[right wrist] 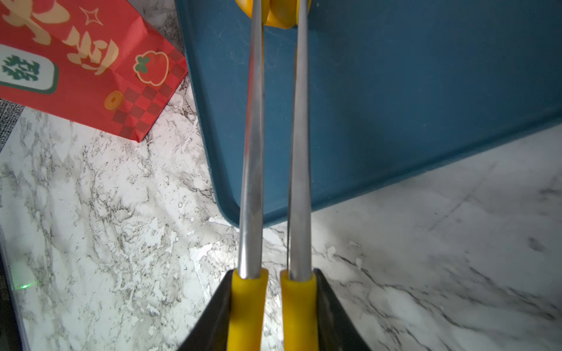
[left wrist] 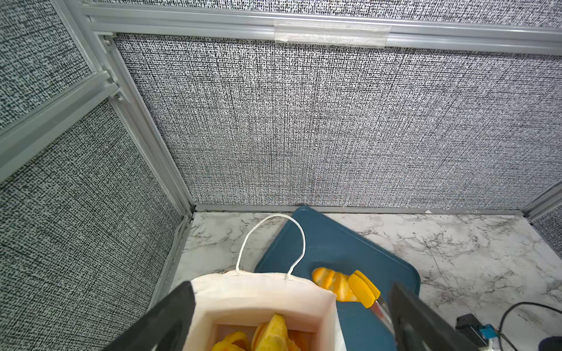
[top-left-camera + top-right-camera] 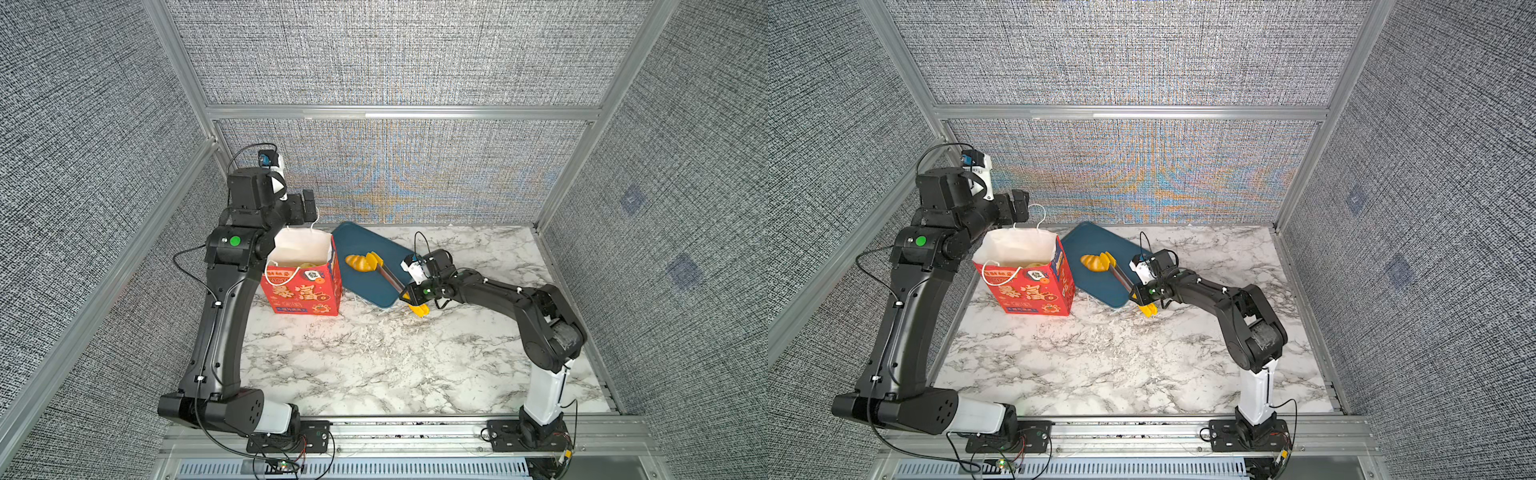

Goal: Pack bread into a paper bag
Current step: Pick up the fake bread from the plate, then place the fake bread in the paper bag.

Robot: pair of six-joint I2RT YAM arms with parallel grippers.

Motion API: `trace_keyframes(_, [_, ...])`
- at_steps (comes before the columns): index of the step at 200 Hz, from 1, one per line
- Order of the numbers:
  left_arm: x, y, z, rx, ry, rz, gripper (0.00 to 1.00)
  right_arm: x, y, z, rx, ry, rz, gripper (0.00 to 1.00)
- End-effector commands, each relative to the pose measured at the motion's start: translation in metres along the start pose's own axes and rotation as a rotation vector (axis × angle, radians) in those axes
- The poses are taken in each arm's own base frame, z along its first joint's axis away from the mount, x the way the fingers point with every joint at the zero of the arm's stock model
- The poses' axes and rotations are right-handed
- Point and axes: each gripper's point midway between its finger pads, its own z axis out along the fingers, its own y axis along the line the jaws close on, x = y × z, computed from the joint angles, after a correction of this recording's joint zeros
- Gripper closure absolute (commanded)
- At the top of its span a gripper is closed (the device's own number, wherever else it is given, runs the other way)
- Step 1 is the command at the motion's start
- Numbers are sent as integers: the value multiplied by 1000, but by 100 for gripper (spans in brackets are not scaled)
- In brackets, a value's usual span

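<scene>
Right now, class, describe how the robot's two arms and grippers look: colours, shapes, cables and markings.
Both arms are black with a white link near the base. The left arm has a curved shell, a green dot at one joint and a thin black cable held by white ties. The right arm is slimmer. The left gripper and right gripper have black wedge-shaped fingers.

The paper bag (image 3: 299, 291) stands upright and open-mouthed at about ten o'clock on the table (image 3: 374, 365). It is red with big yellow characters and white inside, with one white cord handle drooping over its front face and the other rising at the back. Glossy golden-yellow bread (image 2: 272, 332) lies in its bottom, the count unclear. At the bag's three o'clock a single golden-yellow croissant (image 3: 358, 262) lies on the blue tray (image 3: 365, 239), one end between the yellow tips of the tongs (image 3: 387, 273).
</scene>
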Motion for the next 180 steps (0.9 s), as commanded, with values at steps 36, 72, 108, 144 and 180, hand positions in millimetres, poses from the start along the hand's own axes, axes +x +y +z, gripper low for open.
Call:
trace_keyframes(36, [-8,-1,-2,9,-26,-8,0,-64,28,-57,-17,-195,-51,88])
trace_keyframes(72, [-11,-2,-4,13,-36,-14,0,-94,41,-99,9,-291,-90,89])
trace_keyframes(108, [-12,-3,-5,18,-40,-20,0,-114,51,-133,27,-361,-121,90])
trace_keyframes(144, [-12,-1,-3,9,-40,-15,0,-130,77,-170,-18,-448,-163,90])
trace_keyframes(180, [-10,-1,0,3,-32,-15,0,-132,110,-184,-78,-476,-236,90])
